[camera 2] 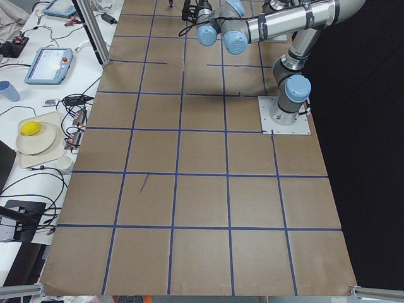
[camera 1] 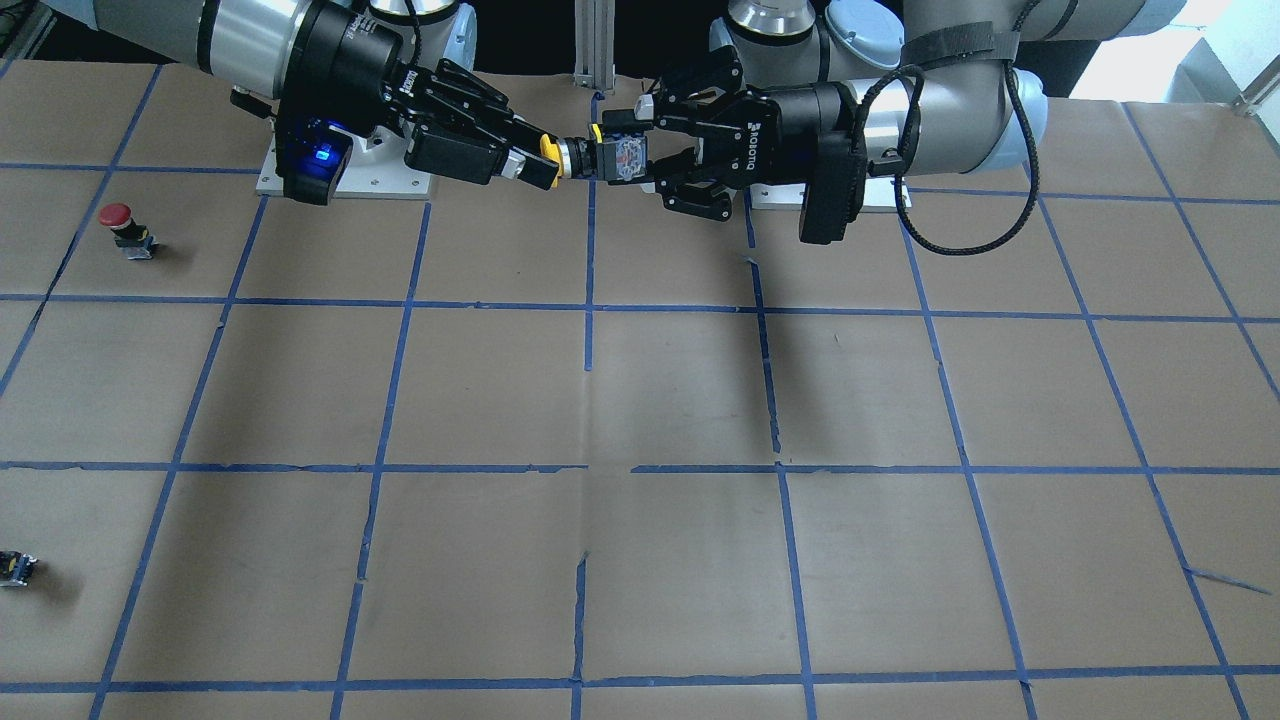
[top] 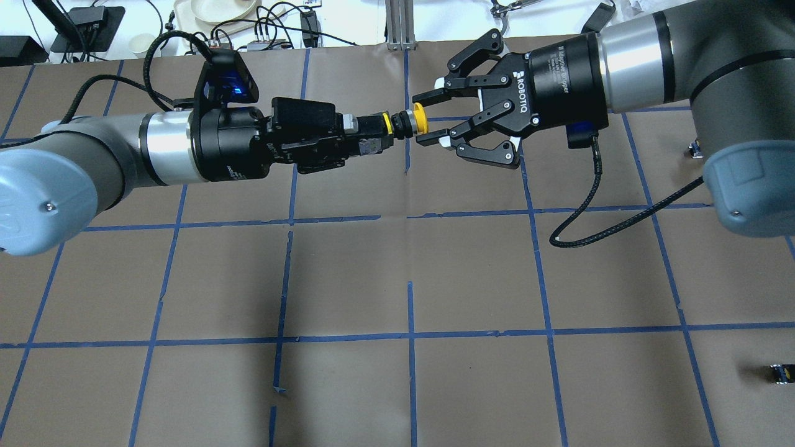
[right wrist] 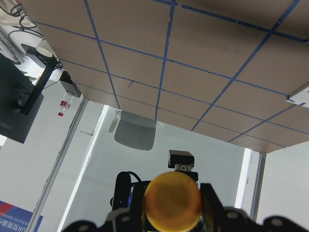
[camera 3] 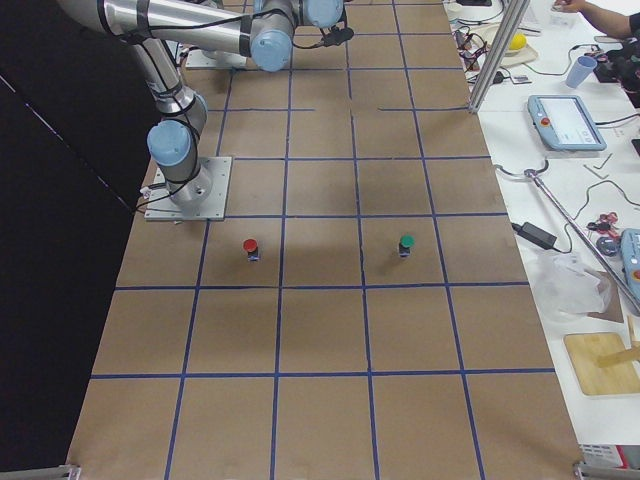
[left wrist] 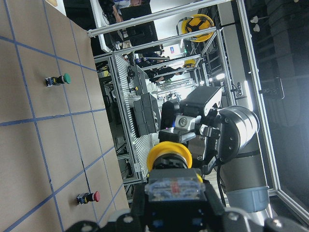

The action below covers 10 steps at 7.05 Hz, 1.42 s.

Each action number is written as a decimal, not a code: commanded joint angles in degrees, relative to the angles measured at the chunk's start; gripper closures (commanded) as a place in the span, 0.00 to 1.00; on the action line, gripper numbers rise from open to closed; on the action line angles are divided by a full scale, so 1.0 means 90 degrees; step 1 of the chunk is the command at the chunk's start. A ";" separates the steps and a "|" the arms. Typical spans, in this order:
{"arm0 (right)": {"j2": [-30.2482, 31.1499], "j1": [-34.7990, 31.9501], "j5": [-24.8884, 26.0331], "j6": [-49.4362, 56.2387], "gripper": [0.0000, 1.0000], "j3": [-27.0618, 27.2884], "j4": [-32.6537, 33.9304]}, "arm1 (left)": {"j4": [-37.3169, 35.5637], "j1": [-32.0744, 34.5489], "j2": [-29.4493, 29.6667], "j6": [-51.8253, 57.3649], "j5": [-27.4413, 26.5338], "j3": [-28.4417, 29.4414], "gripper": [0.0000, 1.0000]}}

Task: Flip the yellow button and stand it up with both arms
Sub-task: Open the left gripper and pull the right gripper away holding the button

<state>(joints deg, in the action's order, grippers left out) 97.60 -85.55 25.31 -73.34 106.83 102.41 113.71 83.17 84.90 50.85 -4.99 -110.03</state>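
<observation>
The yellow button [top: 420, 118] hangs level in the air between both grippers, above the table's robot side. My left gripper [top: 371, 134] is shut on its black-grey body [camera 1: 625, 156]. My right gripper [top: 431, 118] has its fingers closed against the sides of the yellow cap [camera 1: 548, 147]. The cap points toward the right arm. The left wrist view shows the cap [left wrist: 169, 152] in front of the right gripper. The right wrist view shows the cap [right wrist: 173, 200] tight between two fingers.
A red-capped button [camera 1: 118, 222] stands on the brown gridded table [camera 1: 660, 400] at the robot's right. A green-capped button [camera 3: 405, 243] stands beyond the red one [camera 3: 250, 246].
</observation>
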 commanded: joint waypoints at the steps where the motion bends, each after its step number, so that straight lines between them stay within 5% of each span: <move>1: -0.0014 0.0013 0.0020 0.0004 0.87 -0.0033 0.0008 | 0.0002 -0.0003 0.0000 -0.0015 -0.0032 -0.0001 0.00; 3: -0.0004 0.0159 0.0156 0.0062 0.91 -0.0082 0.0017 | -0.0007 -0.0003 0.0000 -0.0015 -0.0032 0.0009 0.00; 4: 0.0034 0.0450 0.0746 0.0285 0.91 -0.0092 0.0056 | -0.0027 -0.0003 0.0019 0.0014 -0.0061 0.0028 0.00; 6: 0.0074 0.0793 0.1956 0.1521 0.91 -0.0102 0.0008 | -0.0124 -0.0013 0.0078 -0.0131 -0.1197 0.0145 0.00; 10: 0.0016 0.1484 0.4800 0.4537 0.91 0.0015 -0.0274 | -0.2307 0.0007 0.0146 -0.2481 -0.3141 0.0155 0.00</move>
<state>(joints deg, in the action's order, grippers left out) 98.09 -75.82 61.69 -41.65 106.44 100.99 99.10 83.14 85.90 34.45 -27.38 -108.64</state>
